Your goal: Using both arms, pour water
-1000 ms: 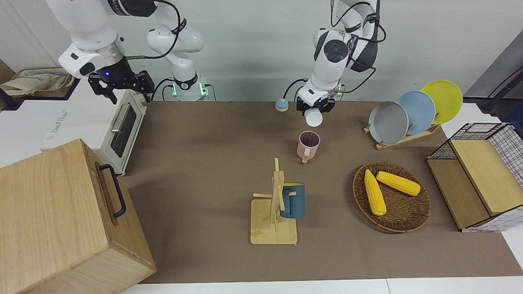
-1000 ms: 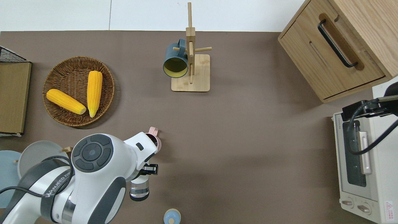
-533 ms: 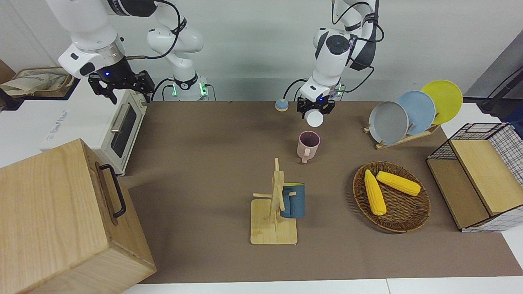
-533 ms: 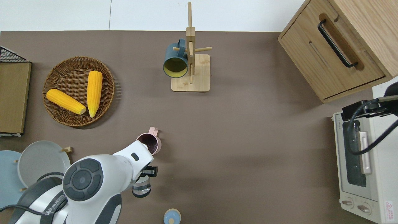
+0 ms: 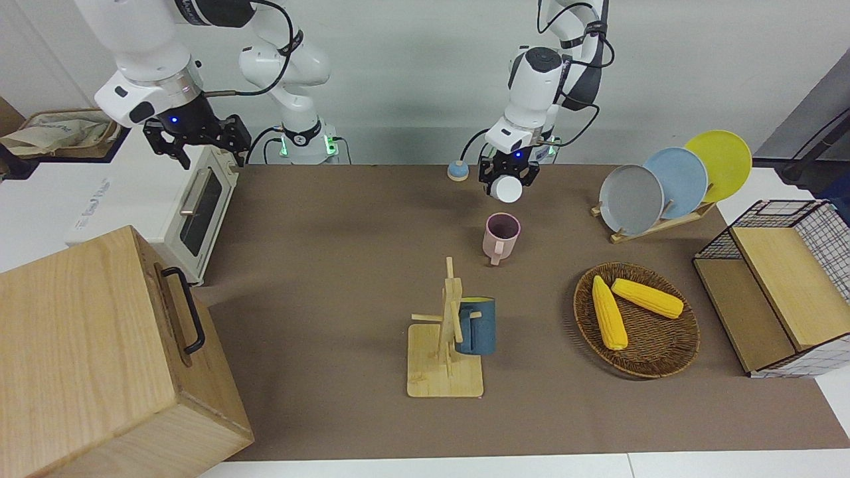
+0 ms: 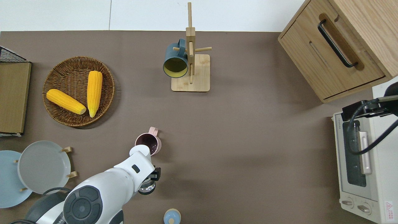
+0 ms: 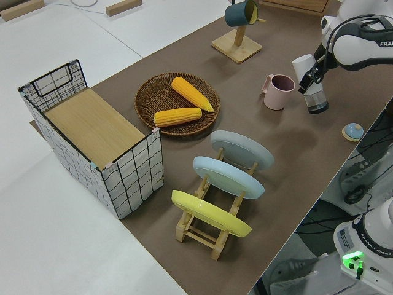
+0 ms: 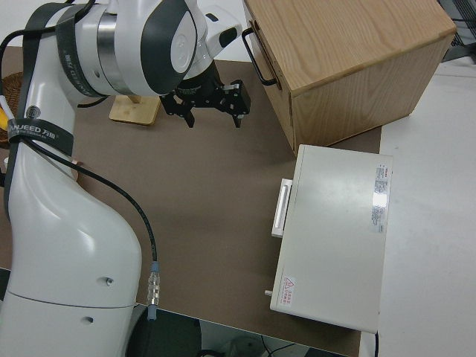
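My left gripper [image 5: 509, 178] is shut on a clear bottle [image 5: 510, 190] with a white top. It holds the bottle in the air, tilted slightly toward a pink mug [image 5: 501, 234]. In the overhead view the bottle [image 6: 145, 187] hangs over the brown mat, between the mug [image 6: 148, 144] and a small blue lid [image 6: 172, 216]. The mug stands upright with a dark inside, its handle pointing away from the robots. The left side view shows the bottle [image 7: 313, 92] close beside the mug [image 7: 279, 91], apart from it. My right gripper [image 5: 196, 143] is parked.
A wooden mug tree [image 5: 446, 332] carries a blue mug [image 5: 477, 325] at mid-table. A wicker basket [image 5: 654, 352] holds two corn cobs. A plate rack [image 5: 664, 182] and a wire crate [image 5: 777, 285] stand at the left arm's end. A toaster oven [image 5: 192, 206] and wooden cabinet [image 5: 99, 352] stand at the right arm's end.
My left gripper has turned a little with the bottle beside the pink mug, and the mug's opening now shows fully from overhead. The right arm has not moved.
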